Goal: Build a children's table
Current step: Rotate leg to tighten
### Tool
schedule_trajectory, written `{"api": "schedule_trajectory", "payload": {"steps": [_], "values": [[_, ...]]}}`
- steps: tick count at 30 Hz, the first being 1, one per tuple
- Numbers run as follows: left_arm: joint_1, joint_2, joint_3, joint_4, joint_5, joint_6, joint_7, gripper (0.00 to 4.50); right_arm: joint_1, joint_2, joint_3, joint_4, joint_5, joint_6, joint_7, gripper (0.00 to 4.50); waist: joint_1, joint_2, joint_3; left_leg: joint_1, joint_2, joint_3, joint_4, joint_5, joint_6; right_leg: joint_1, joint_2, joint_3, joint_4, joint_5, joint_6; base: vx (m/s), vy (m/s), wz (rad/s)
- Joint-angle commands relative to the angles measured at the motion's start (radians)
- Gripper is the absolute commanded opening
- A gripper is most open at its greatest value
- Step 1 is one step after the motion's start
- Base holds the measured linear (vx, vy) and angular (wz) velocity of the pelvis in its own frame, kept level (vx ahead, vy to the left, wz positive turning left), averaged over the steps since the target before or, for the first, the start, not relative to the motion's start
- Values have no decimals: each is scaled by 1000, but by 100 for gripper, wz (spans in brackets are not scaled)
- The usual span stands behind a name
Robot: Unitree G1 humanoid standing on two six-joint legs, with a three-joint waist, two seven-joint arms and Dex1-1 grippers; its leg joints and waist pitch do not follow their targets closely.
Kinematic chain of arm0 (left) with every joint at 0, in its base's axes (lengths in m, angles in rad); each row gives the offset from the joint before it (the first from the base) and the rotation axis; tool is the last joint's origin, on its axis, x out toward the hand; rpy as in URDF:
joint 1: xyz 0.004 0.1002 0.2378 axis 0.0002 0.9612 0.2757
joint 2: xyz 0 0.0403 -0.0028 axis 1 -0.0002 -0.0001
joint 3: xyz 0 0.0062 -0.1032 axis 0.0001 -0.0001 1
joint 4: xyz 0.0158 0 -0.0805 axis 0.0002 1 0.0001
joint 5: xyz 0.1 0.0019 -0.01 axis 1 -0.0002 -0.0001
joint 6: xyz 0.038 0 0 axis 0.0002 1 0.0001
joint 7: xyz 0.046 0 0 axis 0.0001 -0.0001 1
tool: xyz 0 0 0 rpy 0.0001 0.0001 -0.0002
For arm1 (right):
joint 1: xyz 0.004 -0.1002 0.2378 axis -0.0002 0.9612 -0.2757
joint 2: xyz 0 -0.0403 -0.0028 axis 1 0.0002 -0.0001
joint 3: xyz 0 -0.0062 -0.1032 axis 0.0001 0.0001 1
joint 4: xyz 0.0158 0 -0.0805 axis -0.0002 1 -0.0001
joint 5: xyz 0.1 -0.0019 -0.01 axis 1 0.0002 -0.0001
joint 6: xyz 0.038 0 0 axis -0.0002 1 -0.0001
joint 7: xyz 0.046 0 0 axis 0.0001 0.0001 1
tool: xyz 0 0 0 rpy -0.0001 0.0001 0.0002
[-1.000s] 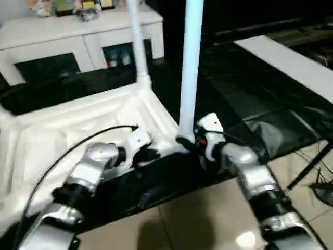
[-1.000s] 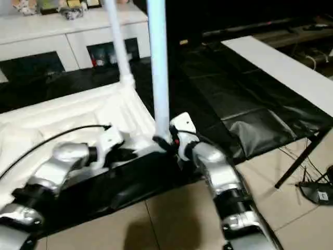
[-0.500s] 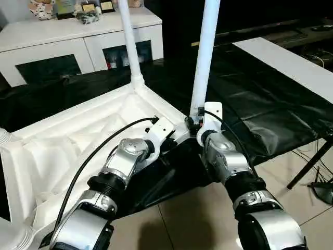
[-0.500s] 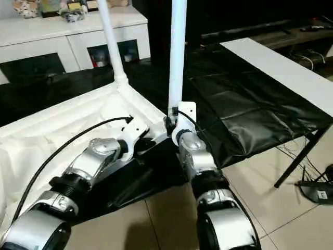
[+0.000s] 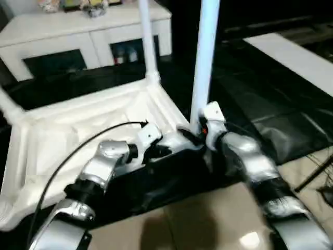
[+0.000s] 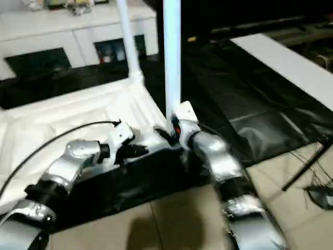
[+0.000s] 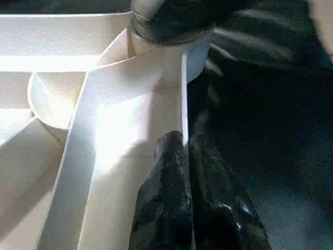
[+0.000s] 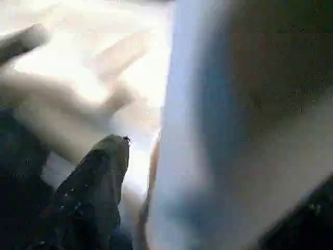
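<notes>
My left gripper (image 7: 184, 156) pinches the tabletop (image 5: 67, 140) rim at frame centre. My right gripper (image 5: 200, 133) hugs the near leg (image 5: 203, 62); its spread I cannot tell. Letting go early could topple that leg.

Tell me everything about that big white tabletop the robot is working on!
The tabletop is white plastic, lying upside down on a black cover, so its ribbed underside and raised rim face up. Round sockets sit at its corners. Two white legs stand upright in the sockets on the robot's right side. The left gripper pinches the near rim, with a black finger on either side. The right gripper is at the base of the nearer leg.
</notes>
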Motion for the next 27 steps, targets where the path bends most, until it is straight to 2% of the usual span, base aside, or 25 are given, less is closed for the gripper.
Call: {"api": "schedule_trajectory", "payload": {"steps": [1,3,5,7,10,14,16,18,20,24,27], "values": [[25,26,-39,7,9,-2,-63,0,45,-49,72,-81,24,20,168,336,3,-13,-65,13,39,0,-57,-146,153,54,-20,23,-36,-5,-286,0,0,0],[29,51,-40,3,11,-13,-92,0,66,-99,76,-120,44,42,240,336,10,-17,-62,14,40,1,-60,-172,153,54,-21,23,-41,-57,-287,0,0,0],[35,68,-43,-3,11,-23,-116,0,70,-114,69,-133,45,52,268,336,10,-16,-57,14,42,0,-67,-229,127,52,-23,24,-49,-153,-273,0,0,0],[41,82,-47,-14,11,-26,-136,0,55,-103,56,-111,28,38,247,336,6,-16,-53,19,45,-2,-75,-291,82,45,-22,27,-57,-242,-255,0,0,0],[45,89,-54,-28,6,-19,-147,0,35,-89,57,-97,18,38,219,336,-3,-19,-52,17,42,-6,-80,-325,45,45,-22,27,-59,-282,-237,0,0,0],[47,91,-57,-33,2,-21,-148,0,24,-91,77,-92,-2,26,219,336,-4,-19,-55,16,42,-6,-78,-300,46,46,-21,29,-55,-231,-241,0,0,0],[47,90,-56,-34,1,-22,-149,0,18,-94,87,-78,-28,15,219,336,-2,-22,-58,16,41,-3,-72,-253,65,47,-21,29,-49,-176,-256,0,0,0],[48,91,-56,-36,1,-22,-149,0,14,-91,86,-68,-39,16,220,336,0,-21,-59,16,40,-1,-69,-225,80,48,-22,29,-47,-149,-265,0,0,0],[49,92,-56,-38,0,-21,-147,0,9,-88,84,-55,-48,15,212,336,2,-21,-58,15,40,-1,-68,-216,87,48,-22,28,-46,-147,-268,0,0,0],[52,96,-57,-45,-1,-18,-145,0,-1,-85,85,-34,-57,7,196,300,0,-20,-56,16,41,-2,-71,-250,73,48,-20,27,-50,-193,-259,0,0,0],[51,97,-57,-44,-2,-18,-145,0,-4,-87,86,-26,-63,3,200,278,0,-20,-58,16,41,-2,-70,-243,73,50,-21,28,-48,-178,-260,0,0,0]]}}
